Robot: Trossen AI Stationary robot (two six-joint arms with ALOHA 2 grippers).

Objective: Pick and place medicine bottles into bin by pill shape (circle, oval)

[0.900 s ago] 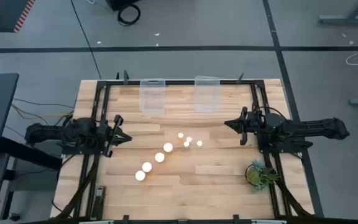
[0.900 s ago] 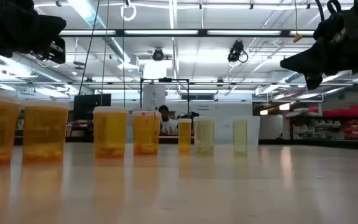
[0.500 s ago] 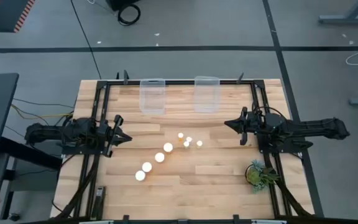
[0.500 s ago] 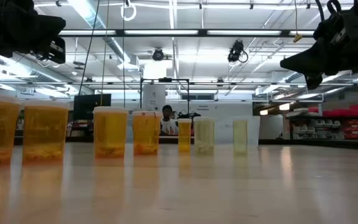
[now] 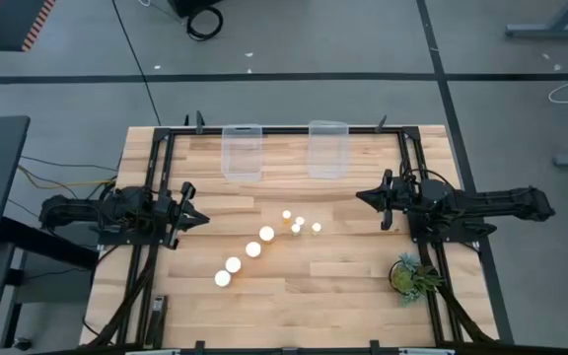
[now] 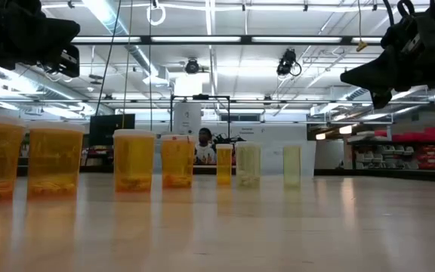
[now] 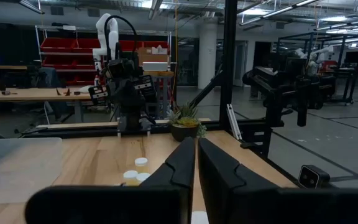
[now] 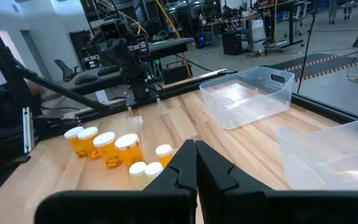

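Observation:
Several amber medicine bottles with white caps [image 5: 265, 234] stand upright in a slanting row mid-table; in the low view they line up [image 6: 134, 160], and the right wrist view shows them too [image 8: 115, 151]. Two clear bins stand at the far edge, the left bin [image 5: 242, 153] and the right bin [image 5: 328, 149]. My left gripper [image 5: 201, 218] hovers shut at the table's left, above the wood, pointing right. My right gripper [image 5: 360, 197] hovers shut at the right, pointing left. Neither is near a bottle.
A small potted plant [image 5: 409, 275] sits near the front right corner. A black metal frame [image 5: 156, 148] runs along the table's sides. Bare wood lies between the bottles and the bins. A person [image 6: 204, 143] sits far off in the room beyond.

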